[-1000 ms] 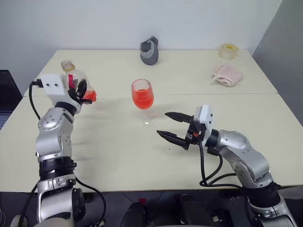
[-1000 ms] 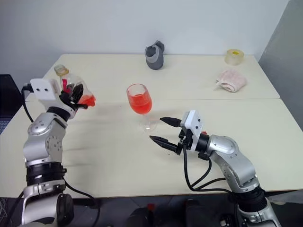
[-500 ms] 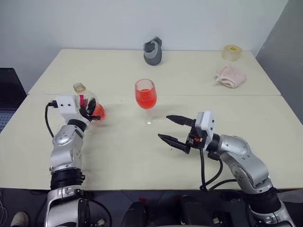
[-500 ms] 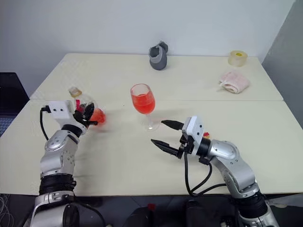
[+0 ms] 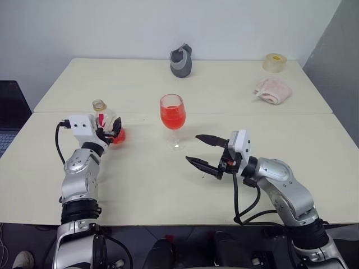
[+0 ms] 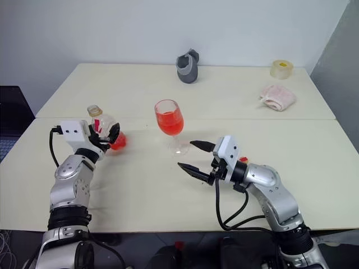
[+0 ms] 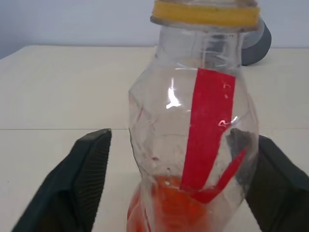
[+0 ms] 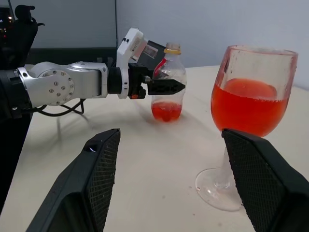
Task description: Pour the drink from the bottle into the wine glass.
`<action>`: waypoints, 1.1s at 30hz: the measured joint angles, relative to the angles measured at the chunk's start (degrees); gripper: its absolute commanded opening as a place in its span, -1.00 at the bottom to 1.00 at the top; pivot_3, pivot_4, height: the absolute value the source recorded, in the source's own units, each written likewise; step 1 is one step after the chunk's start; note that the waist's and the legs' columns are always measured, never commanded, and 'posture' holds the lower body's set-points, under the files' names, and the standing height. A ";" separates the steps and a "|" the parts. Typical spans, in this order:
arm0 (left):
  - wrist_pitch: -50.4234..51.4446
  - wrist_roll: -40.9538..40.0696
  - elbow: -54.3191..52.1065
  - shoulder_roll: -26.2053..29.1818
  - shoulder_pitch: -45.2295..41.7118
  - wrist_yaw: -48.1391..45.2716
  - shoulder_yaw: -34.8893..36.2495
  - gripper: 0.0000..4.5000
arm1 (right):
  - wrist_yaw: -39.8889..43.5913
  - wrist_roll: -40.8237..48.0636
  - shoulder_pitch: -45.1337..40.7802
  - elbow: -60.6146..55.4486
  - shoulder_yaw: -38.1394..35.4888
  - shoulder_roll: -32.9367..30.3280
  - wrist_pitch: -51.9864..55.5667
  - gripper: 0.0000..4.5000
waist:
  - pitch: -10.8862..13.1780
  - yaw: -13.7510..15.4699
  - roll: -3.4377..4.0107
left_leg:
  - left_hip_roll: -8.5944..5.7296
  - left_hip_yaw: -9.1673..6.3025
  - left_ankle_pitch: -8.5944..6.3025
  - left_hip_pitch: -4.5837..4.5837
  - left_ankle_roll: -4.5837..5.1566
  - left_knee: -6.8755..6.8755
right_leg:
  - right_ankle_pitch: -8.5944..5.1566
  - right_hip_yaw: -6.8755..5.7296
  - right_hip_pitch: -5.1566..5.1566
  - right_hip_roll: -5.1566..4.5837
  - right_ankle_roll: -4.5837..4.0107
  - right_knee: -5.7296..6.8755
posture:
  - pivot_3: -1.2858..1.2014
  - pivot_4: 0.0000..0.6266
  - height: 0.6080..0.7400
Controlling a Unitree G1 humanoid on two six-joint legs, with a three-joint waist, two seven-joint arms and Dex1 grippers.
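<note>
The left hand (image 5: 110,133) sits low over the left part of the bench (image 5: 140,185) with its two black fingers (image 7: 87,169) spread to either side of the bottle (image 5: 106,120), each standing a little clear of the plastic, so nothing is gripped. The bottle stands upright on the bench between them, with a yellow ring at its neck and a plain red strip of label running down its side; no writing can be read on it. A small pool of the drink (image 7: 169,205) remains in its base.

A second ago that hand carried the bottle tilted and raised off the bench, fingers clamped on it; half a second ago it was lower but leaning; now it stands set down and the fingers have parted.

The wine glass (image 5: 172,119) stands near the bench's middle, well apart from the bottle and to its right, its bowl roughly half full of the same red liquid.

The right hand (image 5: 202,152) hovers just in front of and to the right of the glass's foot, pointing left, its fingers wide apart and empty, much as before.

Farther back lie a grey cup-like object (image 5: 180,60), a tape roll (image 5: 273,61) and a pink cloth (image 5: 272,89).
</note>
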 measured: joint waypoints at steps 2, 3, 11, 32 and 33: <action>0.62 -0.04 -1.06 0.06 0.65 0.03 0.01 0.99 | 0.05 0.00 -0.17 0.47 0.00 0.05 -0.14 0.61 | 0.00 -0.01 0.00 | 0.00 0.01 0.00 0.00 0.00 -0.01 | 0.00 0.01 0.00 0.00 0.00 -0.01 | 0.03 -0.52 1.00; 1.15 -0.07 -2.01 0.12 1.31 0.08 0.02 0.99 | 0.08 0.00 -0.17 0.77 0.00 0.08 -0.22 0.61 | 0.00 -0.02 0.00 | 0.00 0.01 0.00 0.01 0.00 -0.01 | 0.00 0.01 0.00 0.00 0.00 -0.01 | 0.03 -0.52 1.00; 6.52 -0.82 -10.47 0.17 7.47 1.39 0.40 0.99 | 0.08 -0.01 -0.10 1.08 0.01 0.60 -0.30 0.61 | 0.00 0.00 0.00 | 0.02 -0.02 0.00 0.02 0.01 -0.03 | 0.00 0.00 0.02 0.00 0.00 -0.03 | 0.03 -0.52 1.00; 19.99 -4.95 -36.93 -3.30 24.74 2.23 -2.65 0.99 | -16.15 -1.73 11.61 -9.07 -4.05 1.18 6.43 0.61 | 0.00 0.85 0.01 | 0.06 -0.04 -0.12 0.23 0.20 -0.14 | 0.00 -0.05 0.43 -0.01 0.00 -0.41 | 0.03 -0.52 1.00; 20.05 -4.95 -36.96 -3.52 24.90 2.25 -3.01 0.99 | -16.60 -2.15 12.03 -9.26 -4.06 1.17 6.48 0.61 | 0.00 0.85 0.01 | 0.06 -0.02 -0.12 0.25 0.20 -0.15 | 0.00 -0.05 0.44 0.00 0.00 -0.41 | 0.03 -0.52 1.00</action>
